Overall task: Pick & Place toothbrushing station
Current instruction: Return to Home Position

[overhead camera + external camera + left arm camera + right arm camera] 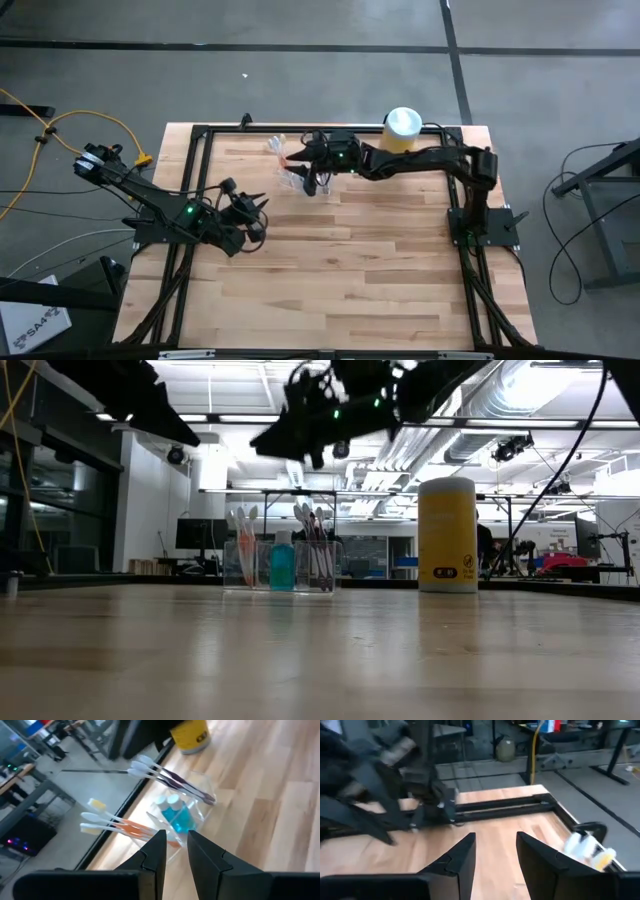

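Note:
The toothbrushing station (pixel 280 567) is a small clear holder with several toothbrushes and two teal bottles. It stands upright by its base on the wooden table, toward the far edge (pixel 292 176), and shows ahead of my left fingers (pixel 182 817). My right gripper (pixel 298 156) hangs open above it (pixel 300 445), clear of the brush heads, with nothing between its fingers (pixel 495 845). My left gripper (pixel 256 216) waits nearer the table's left side, pointing toward the station, its fingers (pixel 176 851) a narrow gap apart and empty.
A yellow canister with a white lid (pixel 402 128) stands at the far edge, right of the station (pixel 447 535). A black frame (pixel 200 132) runs along the table's far and side edges. Bare wood lies toward the near edge (pixel 340 290).

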Tool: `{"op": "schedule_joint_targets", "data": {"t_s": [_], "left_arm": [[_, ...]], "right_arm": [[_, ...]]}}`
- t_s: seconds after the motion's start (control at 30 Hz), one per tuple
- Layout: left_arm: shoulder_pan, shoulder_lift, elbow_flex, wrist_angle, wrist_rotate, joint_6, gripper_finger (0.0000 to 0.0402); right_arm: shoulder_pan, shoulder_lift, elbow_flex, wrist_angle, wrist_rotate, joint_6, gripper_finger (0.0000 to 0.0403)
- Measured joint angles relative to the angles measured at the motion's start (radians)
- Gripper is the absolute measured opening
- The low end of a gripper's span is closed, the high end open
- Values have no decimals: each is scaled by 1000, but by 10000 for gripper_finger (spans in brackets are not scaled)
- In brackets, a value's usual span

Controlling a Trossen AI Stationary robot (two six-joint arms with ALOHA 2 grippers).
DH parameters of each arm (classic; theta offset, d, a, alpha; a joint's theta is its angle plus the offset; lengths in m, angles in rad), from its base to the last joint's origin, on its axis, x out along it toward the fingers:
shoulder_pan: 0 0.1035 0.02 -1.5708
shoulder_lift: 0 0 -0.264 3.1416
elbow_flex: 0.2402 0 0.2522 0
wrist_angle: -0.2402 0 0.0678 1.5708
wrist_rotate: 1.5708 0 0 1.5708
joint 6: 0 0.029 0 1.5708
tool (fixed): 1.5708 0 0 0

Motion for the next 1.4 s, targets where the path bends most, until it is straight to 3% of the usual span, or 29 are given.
{"op": "schedule_joint_targets", "data": {"t_s": [0.27, 0.57, 0.83, 1.03, 1.17, 1.27, 1.4], "left_arm": [[0, 0, 0, 46, 59, 71, 71], [-4, 0, 0, 79, 197, 102, 71], [-66, 0, 0, 101, 196, 100, 71], [-131, 0, 0, 142, 195, 169, 71], [-148, 0, 0, 151, 191, 146, 71], [-148, 0, 0, 154, 188, 120, 71], [-132, 0, -1, 179, 299, 178, 71]], "right_arm": [[80, -92, 0, -157, -1, 42, 132], [156, -158, 0, -305, -10, 91, 132], [228, -160, 0, -331, -129, 115, 132], [269, -173, -6, -399, -126, 114, 132], [294, -213, -54, -396, -124, 117, 132], [308, -269, -118, -296, -121, 143, 132], [330, -397, -280, -155, -114, 177, 132]]}}
